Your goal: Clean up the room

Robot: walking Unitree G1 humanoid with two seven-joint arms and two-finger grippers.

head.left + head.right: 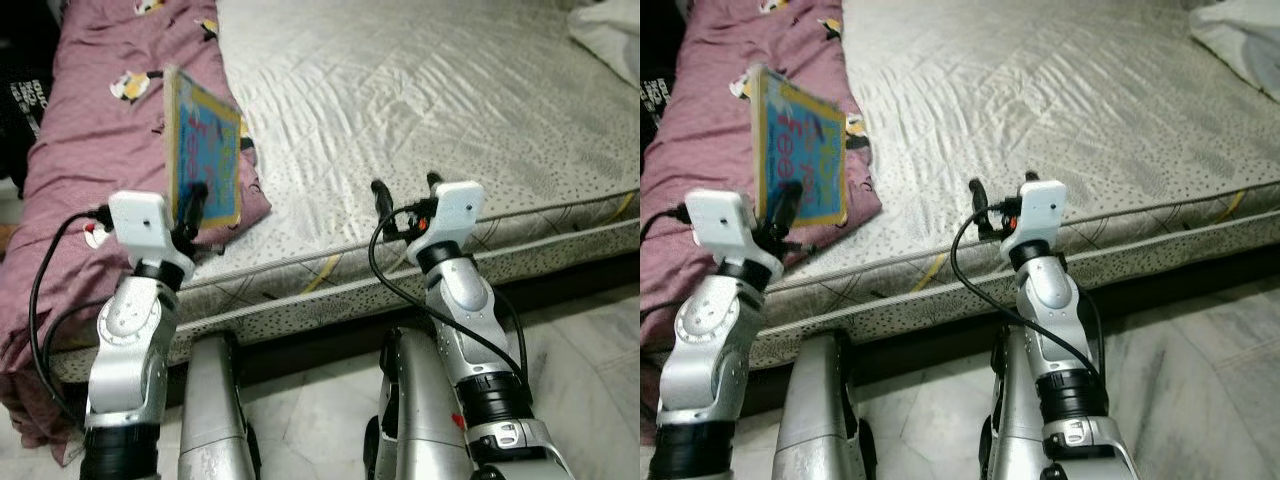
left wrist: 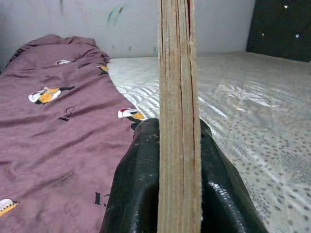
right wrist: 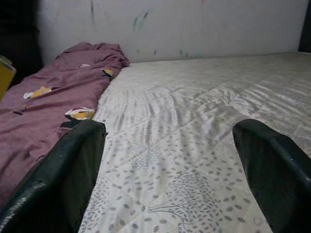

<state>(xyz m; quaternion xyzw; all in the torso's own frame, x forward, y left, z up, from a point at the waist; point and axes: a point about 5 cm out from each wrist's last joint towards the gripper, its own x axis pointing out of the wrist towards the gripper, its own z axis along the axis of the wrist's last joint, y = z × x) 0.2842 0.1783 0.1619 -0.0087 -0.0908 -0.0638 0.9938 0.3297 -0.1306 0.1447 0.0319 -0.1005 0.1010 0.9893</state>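
Observation:
A thick children's board book (image 1: 205,150) with a blue and yellow cover stands upright in the air over the maroon blanket (image 1: 95,130) at the bed's left side. My left gripper (image 1: 192,205) is shut on its lower edge. Seen along the left wrist, the book's page edges (image 2: 178,116) run between the two black fingers (image 2: 133,189). My right gripper (image 1: 405,188) is open and empty, held just above the front edge of the grey mattress (image 1: 420,90). Its two fingers (image 3: 68,170) frame bare mattress (image 3: 194,145).
The mattress edge (image 1: 330,265) and bed frame run across in front of me. A white cloth (image 1: 610,35) lies at the bed's far right corner. Pale marble floor (image 1: 590,340) lies below, with my legs (image 1: 215,410) near the bed. A dark object (image 1: 25,100) stands at the far left.

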